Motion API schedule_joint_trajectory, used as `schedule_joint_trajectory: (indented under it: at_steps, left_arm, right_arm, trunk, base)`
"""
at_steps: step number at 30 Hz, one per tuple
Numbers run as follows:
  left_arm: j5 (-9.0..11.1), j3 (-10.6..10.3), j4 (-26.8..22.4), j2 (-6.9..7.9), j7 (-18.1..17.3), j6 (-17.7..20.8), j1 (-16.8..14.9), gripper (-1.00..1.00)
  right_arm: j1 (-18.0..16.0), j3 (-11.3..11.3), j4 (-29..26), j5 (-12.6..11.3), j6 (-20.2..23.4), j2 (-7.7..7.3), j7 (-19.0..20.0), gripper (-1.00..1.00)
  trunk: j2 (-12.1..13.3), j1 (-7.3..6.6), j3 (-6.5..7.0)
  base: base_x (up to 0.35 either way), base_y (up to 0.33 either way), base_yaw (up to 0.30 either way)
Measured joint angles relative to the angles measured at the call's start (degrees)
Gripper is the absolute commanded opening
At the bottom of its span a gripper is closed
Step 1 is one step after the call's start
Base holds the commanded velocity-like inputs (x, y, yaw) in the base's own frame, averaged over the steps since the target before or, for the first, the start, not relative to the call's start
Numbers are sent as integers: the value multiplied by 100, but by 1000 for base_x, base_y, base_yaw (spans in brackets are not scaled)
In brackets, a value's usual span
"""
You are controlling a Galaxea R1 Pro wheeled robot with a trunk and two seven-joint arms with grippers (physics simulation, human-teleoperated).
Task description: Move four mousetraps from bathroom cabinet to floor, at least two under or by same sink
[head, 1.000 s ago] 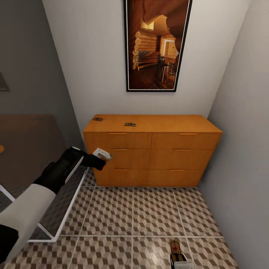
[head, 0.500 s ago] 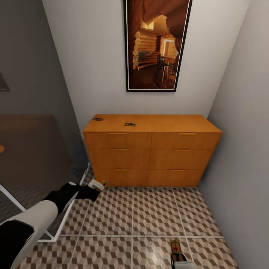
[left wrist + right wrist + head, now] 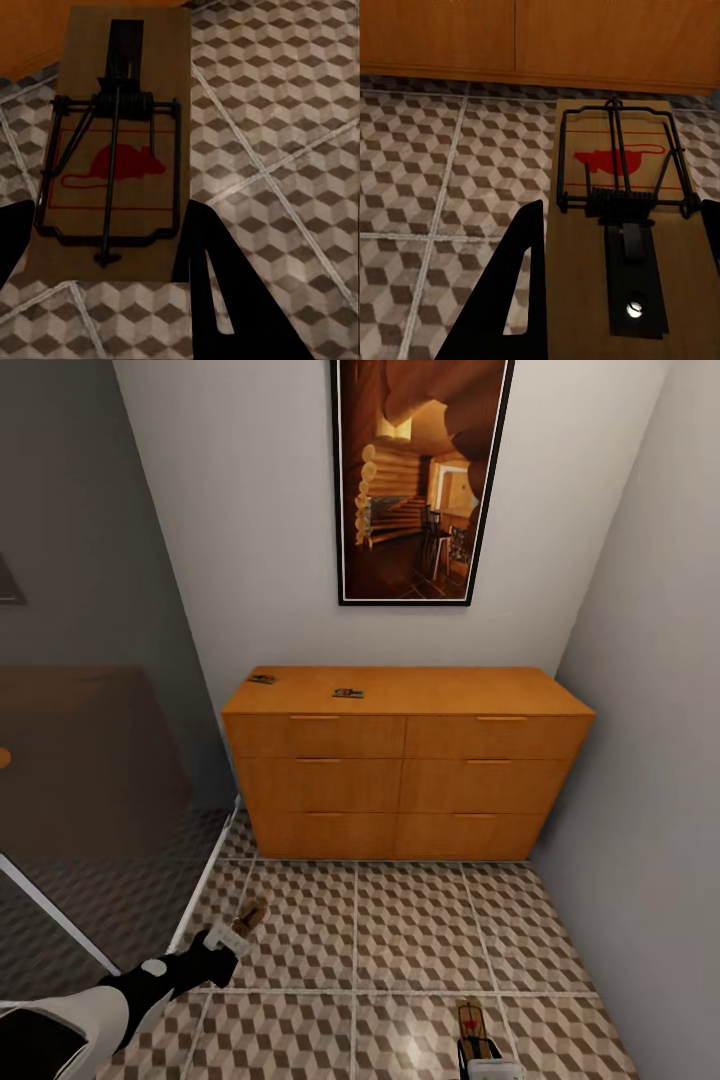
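No lettering reads anywhere; each small brown wooden mousetrap carries only a red mouse outline inside a red frame. In the left wrist view the left claw (image 3: 105,255) pinches one such mousetrap (image 3: 112,142) by its edges between two black fingers (image 3: 217,292), its long axis running straight out from the claw, the dark spring bar beyond the red mouse, above the cube-patterned brown-and-beige tiled floor (image 3: 285,112). The head view shows that left claw (image 3: 228,938) low over the floor (image 3: 400,930), with the trap (image 3: 248,913) jutting ahead of it toward the orange-brown wooden cabinet (image 3: 405,780). The right wrist view shows the right claw (image 3: 622,232) clamped on a second mousetrap (image 3: 619,225), black fingers (image 3: 510,300) at its sides, long axis pointing ahead at the cabinet's drawer fronts (image 3: 510,37); here the spring sits nearer the claw than the mouse. The head view alone shows two further mousetraps (image 3: 349,693) lying flat on the cabinet top, well ahead of both claws, below a framed brown log-cabin picture (image 3: 420,480).
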Motion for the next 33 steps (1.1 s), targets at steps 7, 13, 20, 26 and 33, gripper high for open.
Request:
schedule_joint_trajectory:
  at_steps: [7,13,20,26,33]
  left_arm:
    - [740,23,13,9,760,-1194,844,-100]
    - [1009,15,15,-87,1676,-1925,1429,-100]
    - [1242,46,18,-334,2521,-2497,1803,-100]
    - [1265,51,18,-519,3534,-2661,1980,-100]
    - [1262,45,17,-582,3738,-2672,2021,-100]
  right_arm:
    - [3,6,-10,34,16,-14,8,-100]
    - [3,-22,-118,53,75,-170,-6,-100]
    - [1,-8,-832,77,1116,-435,7,-100]
    - [4,3,-1802,77,2210,-666,234,-100]
    - [4,1,-1969,75,2204,-726,513,-100]
  trunk:
    - [0,0,1]
    - [0,0,0]
    - [0,0,1]
    - [0,0,1]
    - [0,0,1]
  base:
    - [0,0,0]
    - [0,0,0]
    - [0,0,0]
    - [0,0,0]
    - [0,0,0]
